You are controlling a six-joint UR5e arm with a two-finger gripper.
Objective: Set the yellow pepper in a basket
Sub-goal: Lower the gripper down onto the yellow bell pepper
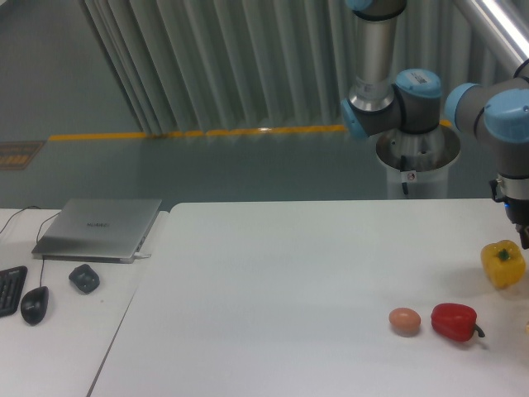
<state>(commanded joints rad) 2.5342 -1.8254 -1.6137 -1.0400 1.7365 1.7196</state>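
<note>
The gripper (522,236) sits at the far right edge of the view, directly above the yellow pepper (502,263), and most of it is cut off by the frame. Only a dark sliver of it shows below the arm's (504,124) blue-capped wrist joint, so whether its fingers are apart or closed cannot be told, though they are not closed on the pepper. The yellow pepper is at the right edge of the white table (273,281), about midway between the back and front edges. It rests on the surface.

Toward the front right corner of the table lies a red pepper (455,322) with a dark stem pointing right. An egg (405,321) lies just beside it on its left, apart from it. Both are nearer the front edge than the yellow pepper.

On a second surface left of the white table, a closed grey laptop (99,228) lies by the back edge. In front of it are a small dark object (84,278), a black mouse (34,304) and the corner of a keyboard (10,289).
</note>
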